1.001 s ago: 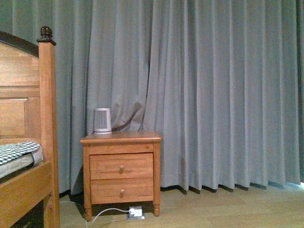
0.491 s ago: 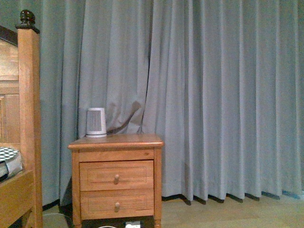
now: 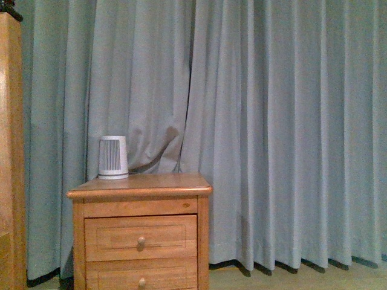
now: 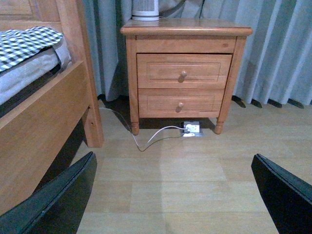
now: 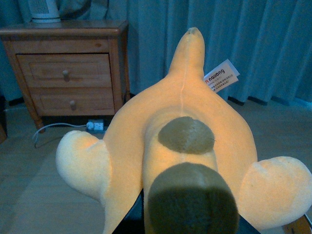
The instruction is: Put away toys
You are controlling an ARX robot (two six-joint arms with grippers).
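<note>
Near the nightstand (image 3: 142, 232), plush toy (image 5: 180, 112) held by the right gripper (image 5: 214, 222)

Across the back of the room, a grey-blue curtain (image 3: 272, 121) is seen hanging in folds to the wooden floor (image 4: 195, 180). A wooden bed (image 4: 44, 107) is shown to the left of the nightstand, with checked bedding (image 4: 29, 41) laid on it; only its post appears at the left edge of the front view. The nightstand is placed against the curtain, and both of its drawers are shut. The plush toy, orange-yellow with two dark brown patches, is held off the floor close against the right wrist camera, so that most of that view is filled by it. It is clamped in the right gripper, of which only a dark sliver of each finger (image 5: 127, 222) can be made out under the toy. The left gripper (image 4: 173, 158) is spread wide above bare floor, with nothing between its fingers. A white ribbed appliance (image 3: 113, 157) is stood on the rear left of the nightstand top. A white cable (image 4: 151, 136) is run across the floor to a power strip (image 4: 191, 128) lying under the nightstand. A small white tag (image 5: 222, 75) is attached to the toy.
</note>
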